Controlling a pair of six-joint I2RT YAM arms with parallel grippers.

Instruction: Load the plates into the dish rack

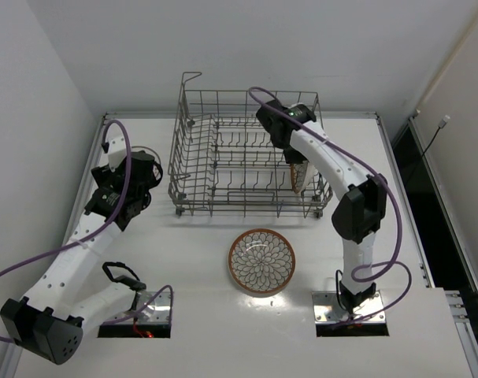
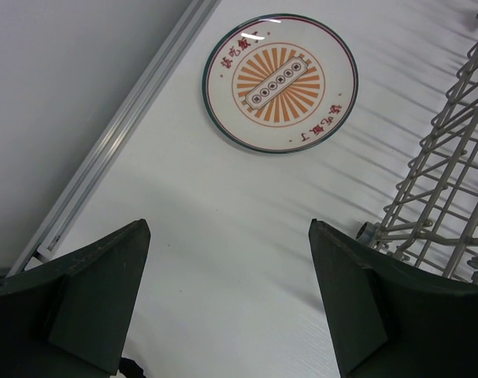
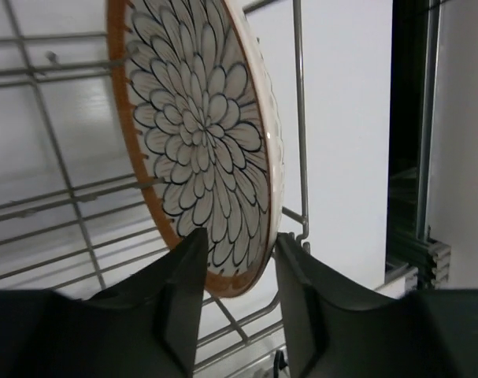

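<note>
The right gripper (image 3: 240, 240) is down inside the dish rack (image 3: 299, 118), its two fingers opening on either side of an upright plate (image 3: 199, 134), at the lower rim. That plate stands on edge at the rack's right end, its petal-patterned face turned to the rack's middle. The second plate (image 1: 261, 261) lies flat on the table (image 1: 183, 260), just in front of the rack. Over at the rack's left side the left gripper (image 2: 229, 228) hangs above bare table with its fingers wide apart, holding nothing. Beyond it lies a green-rimmed plate (image 2: 279, 83) with an orange sunburst.
</note>
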